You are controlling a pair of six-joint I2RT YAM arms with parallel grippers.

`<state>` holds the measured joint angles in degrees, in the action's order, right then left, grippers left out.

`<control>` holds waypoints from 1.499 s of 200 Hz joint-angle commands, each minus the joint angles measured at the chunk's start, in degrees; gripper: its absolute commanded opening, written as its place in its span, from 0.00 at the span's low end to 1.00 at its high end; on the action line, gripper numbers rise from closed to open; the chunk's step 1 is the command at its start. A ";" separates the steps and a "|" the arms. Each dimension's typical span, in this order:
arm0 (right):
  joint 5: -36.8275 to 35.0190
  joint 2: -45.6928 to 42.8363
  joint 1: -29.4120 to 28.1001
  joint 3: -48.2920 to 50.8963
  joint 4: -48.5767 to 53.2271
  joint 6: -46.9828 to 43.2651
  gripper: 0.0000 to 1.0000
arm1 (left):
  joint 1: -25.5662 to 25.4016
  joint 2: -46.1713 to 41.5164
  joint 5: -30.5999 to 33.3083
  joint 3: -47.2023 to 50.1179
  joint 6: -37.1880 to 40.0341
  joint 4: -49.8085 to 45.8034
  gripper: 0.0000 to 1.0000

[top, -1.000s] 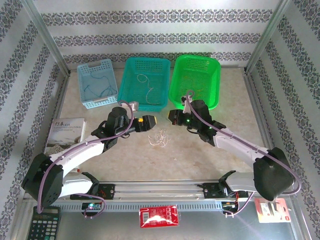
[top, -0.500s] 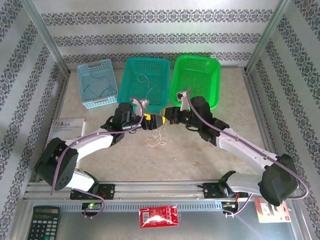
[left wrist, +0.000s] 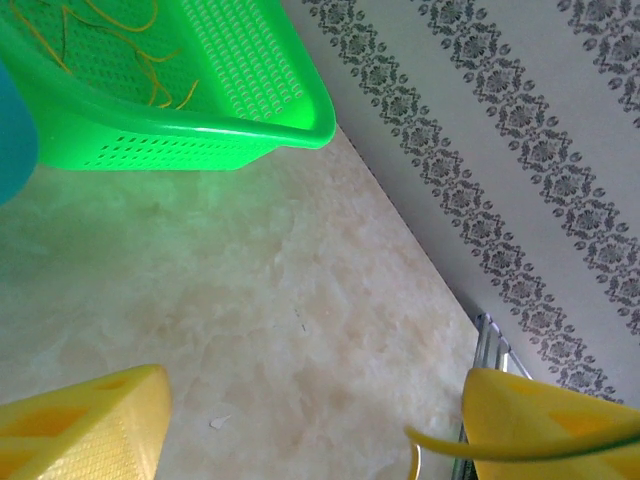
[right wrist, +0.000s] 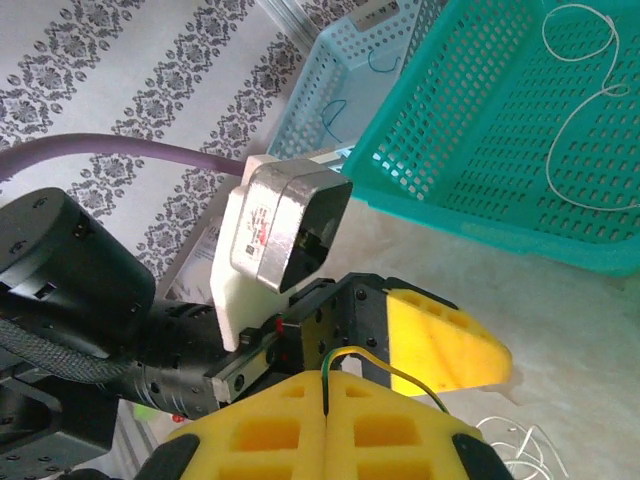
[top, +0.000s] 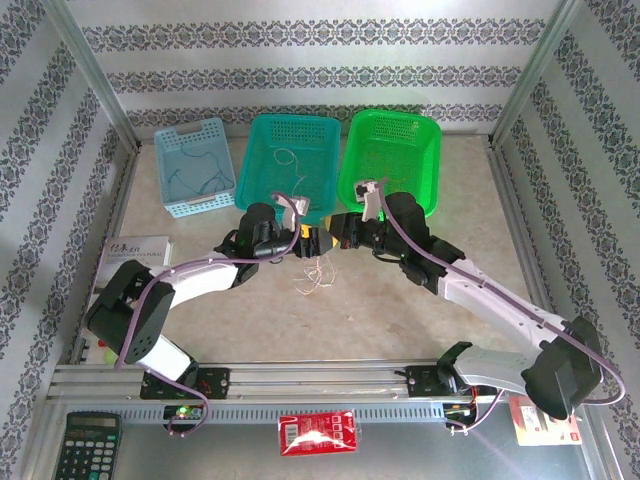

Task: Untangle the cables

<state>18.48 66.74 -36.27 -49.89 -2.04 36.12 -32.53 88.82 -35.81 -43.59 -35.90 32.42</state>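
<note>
My right gripper [right wrist: 325,388] is shut on a thin yellow-green cable [right wrist: 400,373], which arches out of the seam between its yellow pads. One yellow finger [right wrist: 440,338] of my left gripper stands just beyond it. In the left wrist view my left gripper [left wrist: 315,430] is open, and the same cable [left wrist: 500,450] crosses in front of its right finger [left wrist: 555,420]. From above, the left gripper [top: 312,241] and right gripper [top: 332,236] meet tip to tip over a loose pile of white and orange cables [top: 315,275] on the table.
Three baskets stand at the back: a light blue basket [top: 195,165] with blue cables, a teal basket [top: 290,165] with white cables, and a green basket [top: 390,160] with yellow-orange cables [left wrist: 150,60]. A booklet [top: 132,262] lies at the left edge.
My left arm has reached right and forward until its gripper meets the right one, and its jaws have narrowed somewhat. The right gripper has shifted slightly left, still shut.
</note>
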 commanded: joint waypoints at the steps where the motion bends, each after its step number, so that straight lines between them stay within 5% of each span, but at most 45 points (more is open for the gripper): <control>1: -0.06 -1.80 -0.72 -2.55 -0.66 0.91 0.00 | -1.43 1.40 -1.19 -0.78 -0.14 5.45 0.64; 48: -0.12 -3.33 -0.30 -4.52 -0.79 1.66 0.00 | -2.18 3.36 -1.39 0.39 -1.86 9.66 0.21; 85: 0.06 -3.95 2.21 -7.29 -0.86 1.85 0.00 | -2.27 3.73 -0.66 2.85 -2.91 12.34 0.15; 229: -1.65 1.41 17.50 -14.92 -1.07 2.52 0.00 | -2.22 2.47 -0.15 6.99 -4.69 15.66 0.18; 265: -3.13 7.05 25.13 -15.54 -0.77 2.64 0.00 | -2.19 -0.39 0.53 6.94 -4.41 13.56 0.35; 300: -5.86 17.69 28.65 -20.16 1.07 -0.51 0.00 | -2.19 -3.41 1.83 5.75 -3.96 9.48 0.61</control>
<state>15.38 78.67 -9.02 -65.95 -2.02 37.87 -34.15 88.44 -35.16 -37.08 -40.51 43.90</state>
